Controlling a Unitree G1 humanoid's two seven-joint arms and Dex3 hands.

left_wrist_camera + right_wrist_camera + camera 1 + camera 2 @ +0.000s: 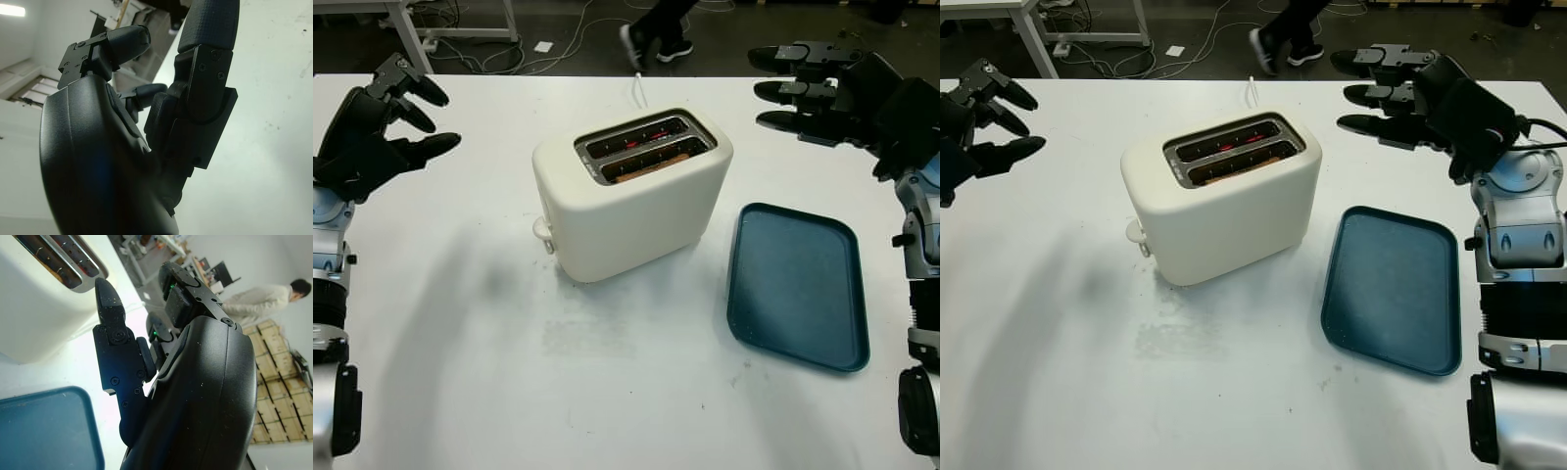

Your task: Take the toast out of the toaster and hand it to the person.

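The cream toaster (631,196) stands near the middle of the white table (460,343), its two slots facing up. The toast (651,166) sits low in the nearer slot, with a thin brown edge visible just below the metal rim; the farther slot shows red glowing elements and I cannot tell whether it holds a slice. The lever knob (542,231) projects from the end of the toaster on the robot's left.

The left hand (377,132) hangs above the table well to the left of the toaster, mostly closed, holding nothing. The right hand (1410,93) hangs beyond and to the right of the toaster, above the table's far side, open and likewise holding nothing. Neither touches the toaster.

Handling assessment: toast should be light, stiff and brittle, with a dry, crumbly surface that grips well but breaks under a hard pinch. Little of it stands clear of the slot, so the only purchase is the top edge, taken from directly above with fingertips on the two broad faces. The slot walls may be hot, given the glow.

Containers: a dark teal tray (798,284) lies flat just right of the toaster, with nothing on it. A person's legs and shoes (651,39) are on the floor beyond the far edge; another person stands farther off in the right wrist view.
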